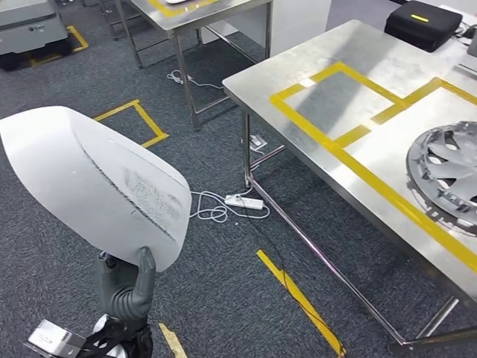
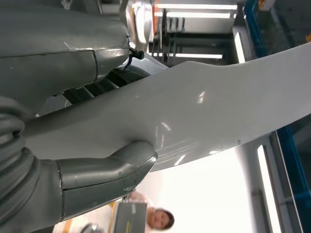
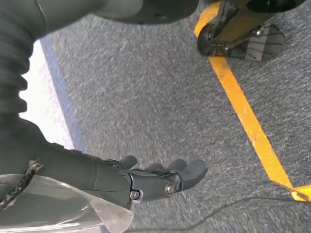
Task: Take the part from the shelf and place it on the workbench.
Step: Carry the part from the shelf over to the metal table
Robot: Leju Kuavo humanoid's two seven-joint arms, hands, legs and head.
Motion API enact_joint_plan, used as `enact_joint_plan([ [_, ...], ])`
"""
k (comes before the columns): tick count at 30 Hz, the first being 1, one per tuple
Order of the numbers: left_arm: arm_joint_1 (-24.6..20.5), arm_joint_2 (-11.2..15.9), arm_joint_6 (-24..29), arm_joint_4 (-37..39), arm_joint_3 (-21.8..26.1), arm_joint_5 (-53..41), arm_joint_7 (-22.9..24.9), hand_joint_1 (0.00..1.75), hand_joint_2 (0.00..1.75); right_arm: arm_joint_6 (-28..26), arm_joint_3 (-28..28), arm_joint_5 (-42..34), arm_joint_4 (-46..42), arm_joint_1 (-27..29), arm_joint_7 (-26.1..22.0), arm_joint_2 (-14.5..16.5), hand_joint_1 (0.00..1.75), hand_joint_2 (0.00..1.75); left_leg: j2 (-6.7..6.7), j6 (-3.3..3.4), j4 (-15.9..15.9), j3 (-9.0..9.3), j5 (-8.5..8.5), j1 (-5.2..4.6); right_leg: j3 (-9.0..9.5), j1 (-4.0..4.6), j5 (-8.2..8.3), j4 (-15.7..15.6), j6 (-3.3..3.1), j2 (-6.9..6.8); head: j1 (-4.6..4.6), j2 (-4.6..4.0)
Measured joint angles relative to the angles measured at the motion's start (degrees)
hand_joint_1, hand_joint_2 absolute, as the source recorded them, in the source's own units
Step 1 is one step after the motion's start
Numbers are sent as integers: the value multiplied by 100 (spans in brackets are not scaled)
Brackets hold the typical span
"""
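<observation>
A large white curved shell part (image 1: pixel 95 179) is held up at the lower left of the head view by my left hand (image 1: pixel 127 287), whose grey thumb presses its lower edge. The left wrist view shows the same white part (image 2: pixel 205 107) clamped between my thumb (image 2: pixel 110 170) and the fingers above it. The steel workbench (image 1: pixel 332 52) with yellow tape outlines stands to the right, apart from the part. My right hand (image 3: pixel 157 179) hangs over grey carpet, fingers stretched out and holding nothing.
A silver hubcap (image 1: pixel 444 175) lies on the bench's right side and a black case (image 1: pixel 422 22) at its far corner. A power strip (image 1: pixel 243 201) with white cables lies on the carpet under the bench. A second steel table (image 1: pixel 185 19) stands behind. A person is in the left wrist view.
</observation>
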Motion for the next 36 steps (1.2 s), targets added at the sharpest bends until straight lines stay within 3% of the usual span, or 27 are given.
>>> enact_joint_plan([
  [2,5,0,-13,-6,5,1,-2,175,175,18,0,2,0,-13,-1,0,0,175,-179,-9,798,-366,-352,9,-9,7,9,1,-35,149,-3,-1],
  [3,7,0,-16,-6,8,3,-2,175,175,31,0,2,0,-12,-1,0,0,175,-205,-1,1078,-507,-417,8,-9,12,11,2,-41,232,-3,0],
  [4,7,0,-21,-6,9,5,-2,175,175,42,0,2,0,-6,-1,0,0,175,-220,13,1145,-555,-361,8,-6,18,13,3,-44,313,-3,1],
  [5,6,0,-26,-6,9,8,-2,175,175,50,0,2,0,-1,-1,0,0,175,-243,36,992,-503,-198,8,1,22,14,4,-44,401,-2,1],
  [6,5,0,-31,-6,9,10,-2,175,175,57,0,2,0,2,-1,1,0,175,-302,67,636,-354,41,8,10,25,17,4,-41,486,-3,1],
  [8,2,-1,-39,-7,9,10,-3,175,175,63,0,2,0,-3,-2,3,0,175,-575,130,-147,-23,396,15,2,28,24,15,-20,633,-1,1],
  [10,0,-4,-41,-8,10,12,-3,175,175,62,0,2,0,-10,-4,3,0,175,-744,149,-492,104,459,14,-58,12,47,25,35,748,-3,1],
  [12,-6,-18,-52,-8,9,19,-3,175,175,61,1,2,0,2,-7,2,0,175,-650,161,-546,105,468,17,-128,-8,71,22,105,831,-10,1],
  [14,-17,-33,-82,-9,7,37,-5,175,175,59,1,0,0,16,-14,1,0,175,-508,210,-610,121,504,38,-252,4,-53,193,153,638,15,1],
  [16,-19,-39,-103,-11,9,61,-6,175,175,59,0,-1,0,0,-25,-3,0,175,-338,244,-640,124,518,43,-562,12,-400,804,197,316,55,1],
  [18,-15,-39,-110,-13,15,74,-7,175,175,64,0,-1,0,-15,-32,-8,0,175,-161,252,-637,113,515,34,-888,1,-680,1492,247,195,69,1],
  [19,-14,-39,-112,-13,18,74,-7,175,175,66,0,-1,0,-12,-32,-10,0,175,-78,251,-636,111,512,32,-934,-4,-683,1612,266,173,69,1],
  [20,-14,-39,-114,-13,19,74,-7,175,175,67,0,-3,-1,-3,-32,-13,0,175,-6,245,-635,113,507,32,-853,-7,-576,1488,277,148,72,1],
  [22,-14,-41,-114,-14,20,73,-7,175,175,63,-1,-6,-2,7,-30,-21,0,175,120,214,-630,132,486,28,-413,-3,-233,717,280,-26,73,1],
  [24,-16,-42,-114,-16,22,72,-7,175,175,60,-1,-7,-2,-13,-30,-25,0,175,223,158,-606,151,454,-3,-39,19,-48,82,220,-191,65,1],
  [25,-17,-42,-114,-16,23,71,-7,175,175,60,-1,-7,-2,-21,-31,-25,0,175,266,134,-597,158,445,-20,23,32,-43,-24,183,-217,61,1],
  [27,-22,-42,-114,-17,24,67,-7,175,175,62,-2,-7,-2,-13,-31,-25,0,175,339,92,-587,176,431,-24,21,41,-32,-27,109,-108,58,1],
  [28,-27,-42,-114,-17,23,66,-7,175,175,62,-2,-7,-2,-1,-30,-24,0,175,293,58,-556,177,393,-12,20,33,-24,-30,78,-60,56,1],
  [30,-33,-40,-114,-19,24,66,-7,175,175,62,-2,-7,-2,3,-29,-24,0,175,50,-9,-223,59,145,16,28,10,0,-41,13,39,44,1],
  [31,-34,-38,-113,-19,24,65,-8,175,175,62,-2,-7,-2,-2,-29,-24,0,175,-93,-30,147,-97,-62,26,23,6,9,-41,-9,97,35,0],
  [33,-30,-34,-108,-19,26,65,-8,175,175,63,-3,-7,-2,-9,-28,-24,0,175,-201,-36,933,-454,-391,32,14,9,17,-38,-30,230,36,1],
  [34,-29,-33,-104,-19,26,66,-8,175,175,63,-3,-7,-2,-6,-28,-24,0,175,-215,-30,1142,-557,-417,31,13,11,19,-36,-33,304,36,1],
  [35,-28,-33,-102,-19,26,66,-8,175,175,63,-4,-7,-2,-2,-28,-24,0,175,-227,-15,1095,-547,-309,31,17,13,20,-33,-33,381,37,1],
  [36,-28,-33,-101,-19,26,67,-8,175,175,63,-4,-7,-2,-1,-28,-24,0,175,-256,7,828,-435,-104,31,24,13,21,-30,-32,463,36,1],
])
